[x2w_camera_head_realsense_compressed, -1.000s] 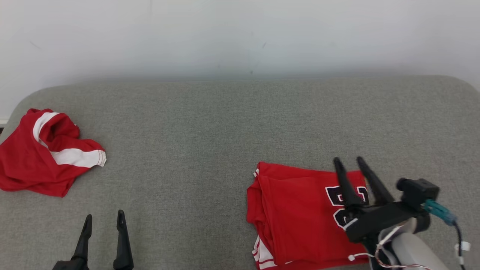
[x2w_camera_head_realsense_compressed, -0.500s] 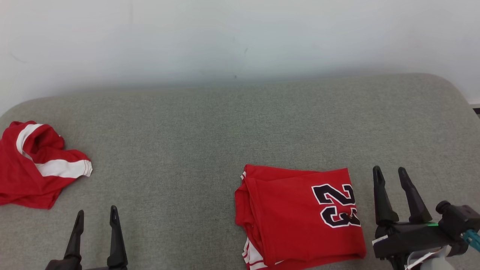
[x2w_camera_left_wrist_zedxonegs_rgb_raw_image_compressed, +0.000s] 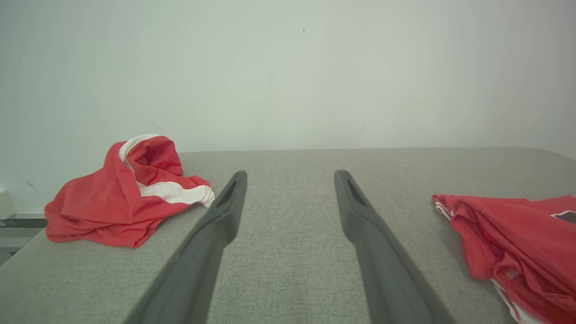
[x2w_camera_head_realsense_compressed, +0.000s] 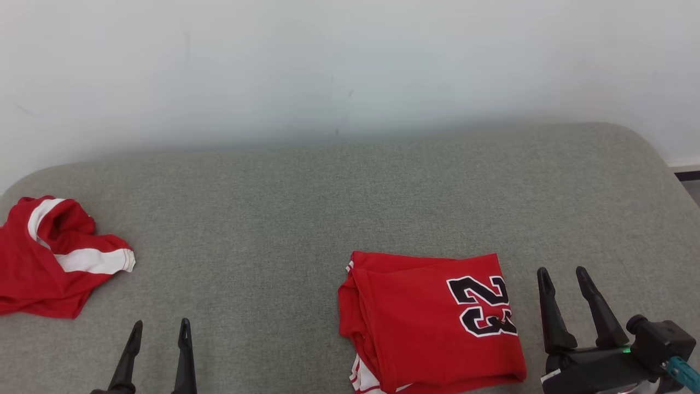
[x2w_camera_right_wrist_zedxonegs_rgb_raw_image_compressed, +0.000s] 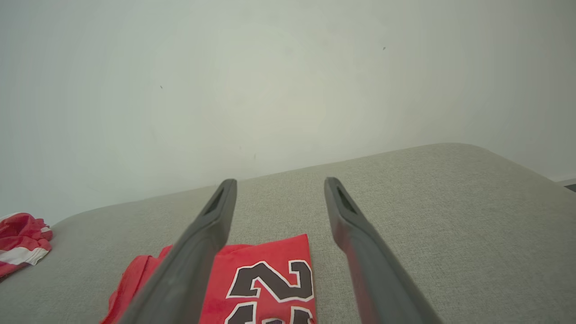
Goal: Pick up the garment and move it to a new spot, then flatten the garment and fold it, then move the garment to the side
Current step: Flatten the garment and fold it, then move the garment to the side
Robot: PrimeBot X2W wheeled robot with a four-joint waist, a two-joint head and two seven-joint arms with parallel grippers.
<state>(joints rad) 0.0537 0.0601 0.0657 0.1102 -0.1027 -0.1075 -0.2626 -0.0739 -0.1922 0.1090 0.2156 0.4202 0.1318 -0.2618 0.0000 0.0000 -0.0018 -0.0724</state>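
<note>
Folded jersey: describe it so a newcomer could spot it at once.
On the grey padded surface against the white wall, look toward the robot's right, beside the right gripper. The folded jersey lies flat, a neat red rectangle bearing a black 23; the other red garment, far left, is crumpled with white bands.

Bright even light, soft shadows, perhaps slight blur

We see a broad grey fabric-covered surface [x2w_camera_head_realsense_compressed: 262, 208] with rounded far corners. Behind it rises a plain pale wall [x2w_camera_head_realsense_compressed: 350, 60], evenly lit. Past its far right corner lies a dark strip [x2w_camera_head_realsense_compressed: 689, 175].
</note>
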